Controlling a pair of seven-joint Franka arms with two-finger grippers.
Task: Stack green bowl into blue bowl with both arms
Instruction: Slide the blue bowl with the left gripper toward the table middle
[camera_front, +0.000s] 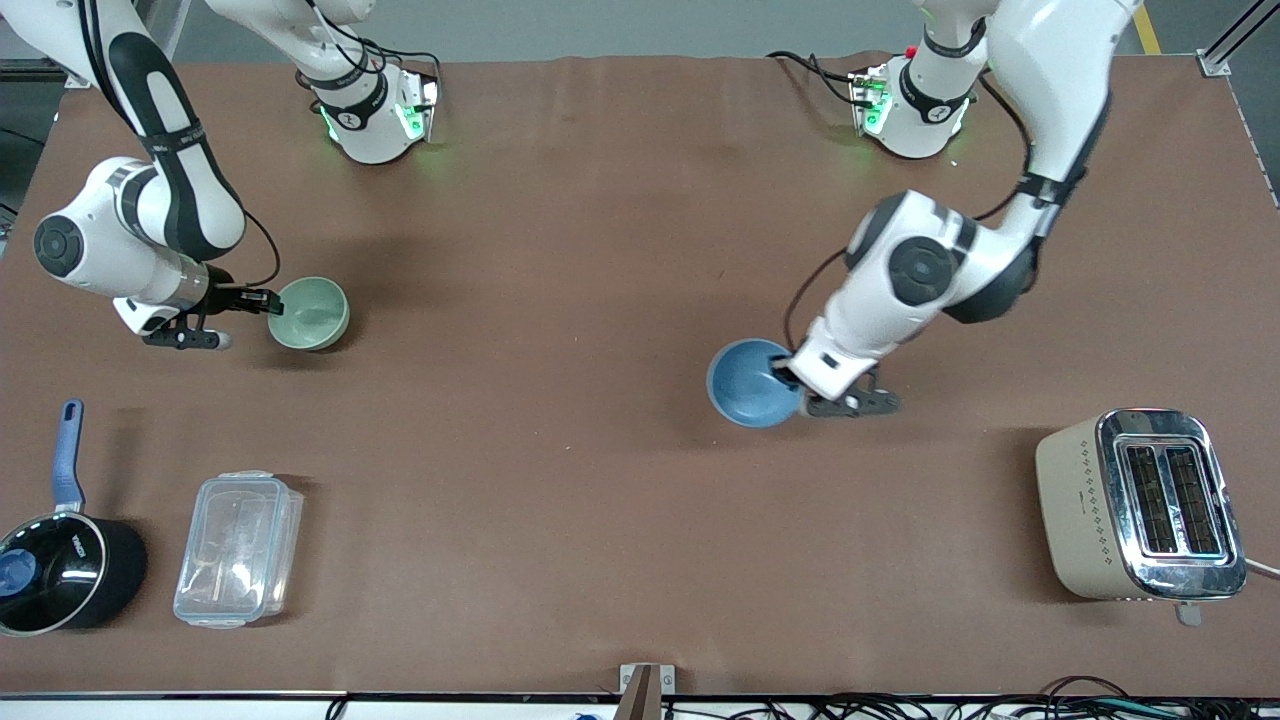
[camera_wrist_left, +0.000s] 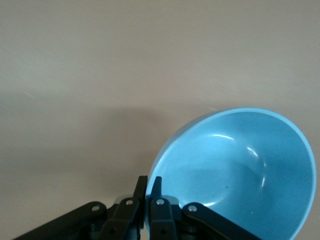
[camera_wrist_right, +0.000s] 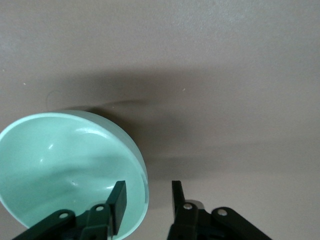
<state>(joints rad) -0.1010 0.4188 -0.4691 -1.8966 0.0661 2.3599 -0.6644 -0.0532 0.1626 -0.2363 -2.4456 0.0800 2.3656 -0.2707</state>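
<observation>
Front view: small glossy mint-green bowl (camera_front: 309, 313) at middle left, rim between spread fingers of right gripper (camera_front: 262, 300). Sky-blue glossy bowl (camera_front: 752, 383) right of centre, rim pinched by left gripper (camera_front: 790, 378). Probably light, rigid, slippery; best gripped at rim.

You see the green bowl (camera_front: 309, 313) toward the right arm's end of the table. It is small, round, pale mint and glossy, with its opening up, and the right gripper (camera_front: 262, 299) has one finger inside its rim and one outside, not closed. The blue bowl (camera_front: 752, 383) is toward the left arm's end, well apart from the green one and nearer to the front camera. It is tilted, and the left gripper (camera_front: 789, 378) pinches its rim.
</observation>
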